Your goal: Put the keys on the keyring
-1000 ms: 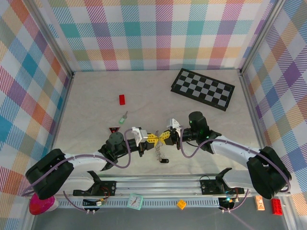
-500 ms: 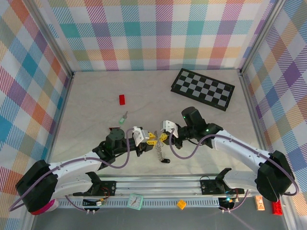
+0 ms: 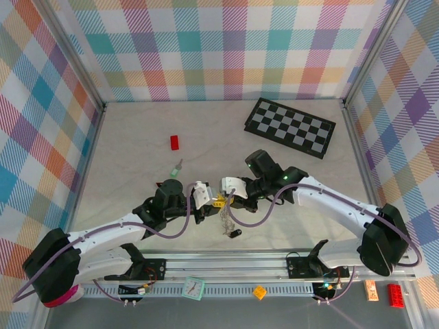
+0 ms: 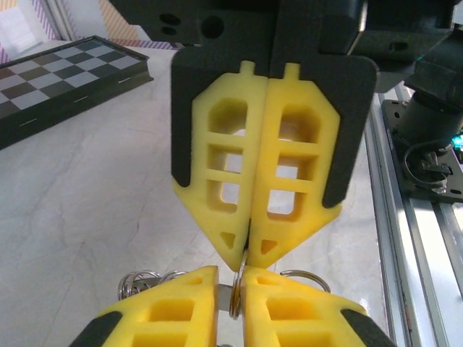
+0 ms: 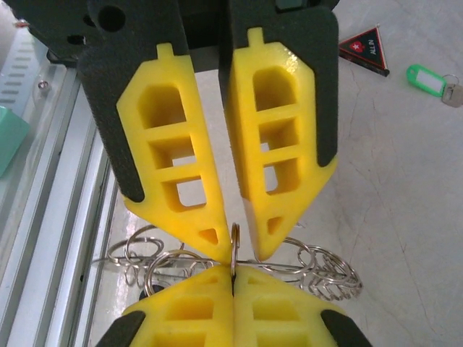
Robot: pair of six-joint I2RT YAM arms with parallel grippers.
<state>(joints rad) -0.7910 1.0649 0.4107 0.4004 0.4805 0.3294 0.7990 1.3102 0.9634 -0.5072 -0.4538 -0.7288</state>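
Seemingly mid-handover, the left end effector point(image 4: 230, 282) and right end effector point(image 5: 233, 278) met tip to tip above the worktop point(image 3: 137, 137), the right pinching a thin ring of the keyring point(image 5: 327, 275), the left still closing around it; the right's fingers were pressed flat together, the left's still slightly apart; the rest of the chain trailed toward the near rail, with the black key point(image 3: 235, 234) at its far end, apparently already attached. The green key point(image 3: 176, 171) lay well apart on the worktop, near the left arm's wrist. To do this well, I judged that one side should hold firm while the other adjusted, both staying aligned so the ring was not twisted or flicked loose; only once a single grip was secure should an arm be freed to fetch the green key. Compared with a second before, the right arm had swung leftward and the meeting point had shifted slightly left; the left gripper had barely moved; the chain, both keys and the red brick point(image 3: 175, 142) lay much as they had.
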